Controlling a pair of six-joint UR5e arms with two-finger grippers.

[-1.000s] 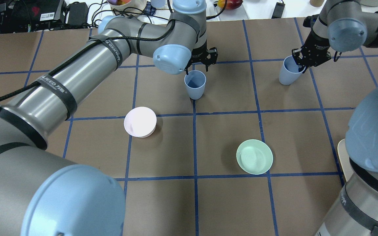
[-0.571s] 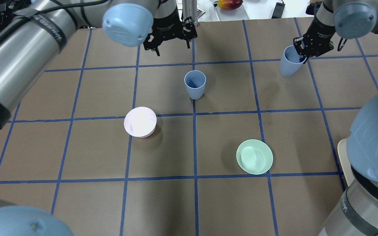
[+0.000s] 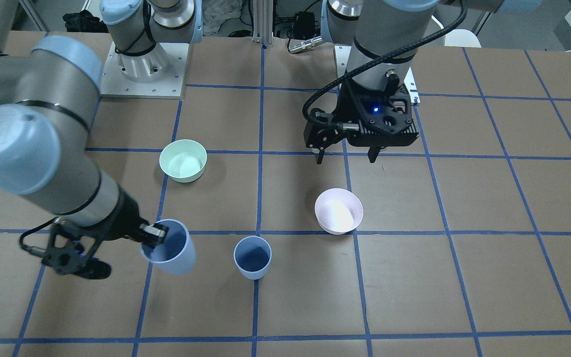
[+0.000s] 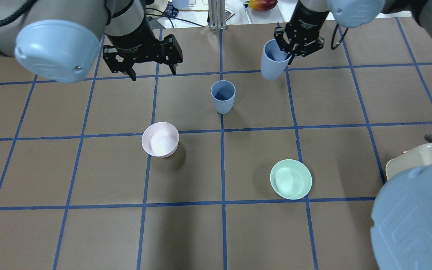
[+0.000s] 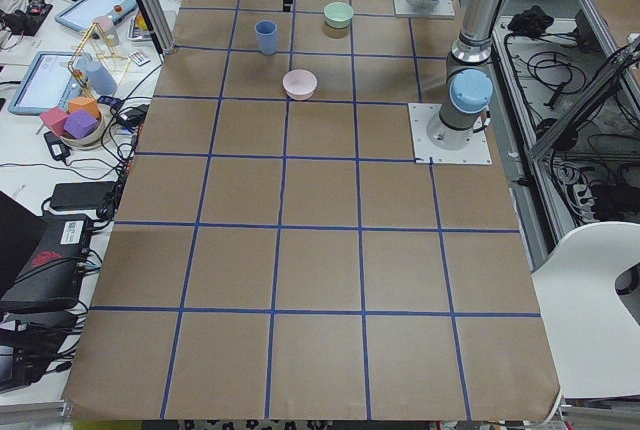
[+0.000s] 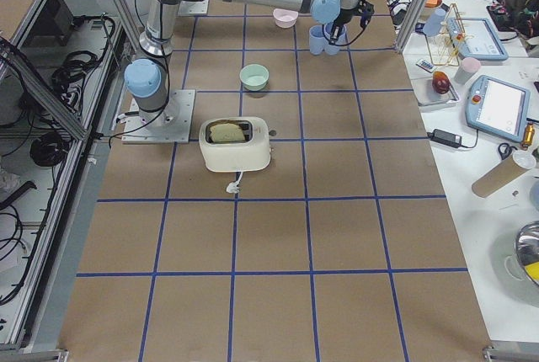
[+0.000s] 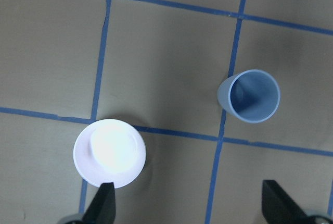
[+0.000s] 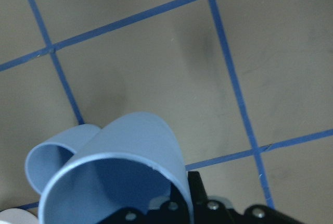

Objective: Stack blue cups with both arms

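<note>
two arms over a gridded brown counter [image 4: 88, 168], one cup in hand

the left claw [image 4: 152, 73] hangs wide and empty at far left; the right claw [image 4: 286, 55] pinches the held blue cup [image 4: 271, 68] by its rim. pink bowl [image 4: 160, 139] near left, green bowl [image 4: 291, 179] near right. the standing blue cup [image 4: 222, 98] sits upright at centre, the held one tilted just far-right of it.

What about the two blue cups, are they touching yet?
Apart. The overhead view shows bare table between the held cup, gripped at its rim by the right hand, and the standing cup.
</note>
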